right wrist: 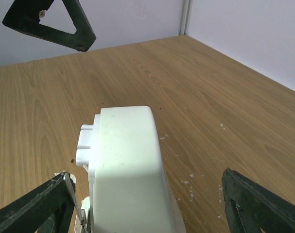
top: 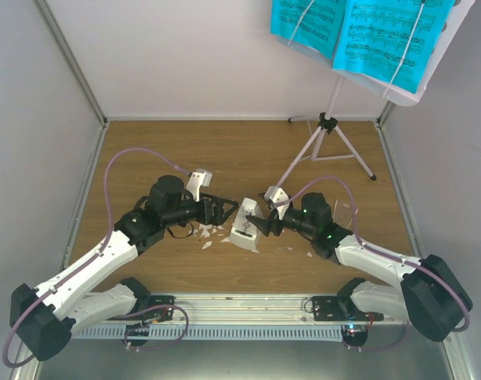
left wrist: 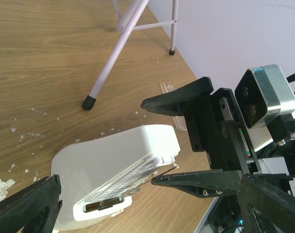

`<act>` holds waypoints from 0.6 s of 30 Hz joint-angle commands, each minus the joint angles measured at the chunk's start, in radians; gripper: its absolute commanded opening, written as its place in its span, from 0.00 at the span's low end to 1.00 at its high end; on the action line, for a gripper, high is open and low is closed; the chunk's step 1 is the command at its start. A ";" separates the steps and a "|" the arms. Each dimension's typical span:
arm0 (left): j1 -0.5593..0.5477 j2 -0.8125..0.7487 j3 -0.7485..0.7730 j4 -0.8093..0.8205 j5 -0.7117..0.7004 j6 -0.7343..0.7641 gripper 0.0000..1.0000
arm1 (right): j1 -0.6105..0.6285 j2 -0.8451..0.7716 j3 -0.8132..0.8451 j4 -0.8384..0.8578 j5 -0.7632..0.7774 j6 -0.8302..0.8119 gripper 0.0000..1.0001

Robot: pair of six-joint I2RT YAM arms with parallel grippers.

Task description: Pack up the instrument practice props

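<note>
The left arm's fingers (top: 223,210) stand spread wide and empty, just left of the small white pyramid metronome (top: 245,228), which stands upright on the brown wooden counter (top: 224,150) among white crumbs (top: 208,235). The right arm's fingers (top: 258,222) are parted and straddle the metronome's end, one finger close beside it and the other clear. Well beyond them stands the tall pale-lilac tripod music stand (top: 329,131) bearing cyan sheet-music pages (top: 383,36).

The metronome (top: 246,228) was smooth white plastic, a little shiny. The tabletop (top: 248,150) was dull brown wood with lines. The music pages (top: 383,36) were thin blue paper. The right tool (right wrist: 145,174) was dull black plastic.
</note>
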 commanded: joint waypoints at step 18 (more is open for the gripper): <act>-0.007 0.048 0.016 0.062 0.071 0.054 0.98 | -0.075 0.040 0.000 0.059 -0.157 0.033 0.82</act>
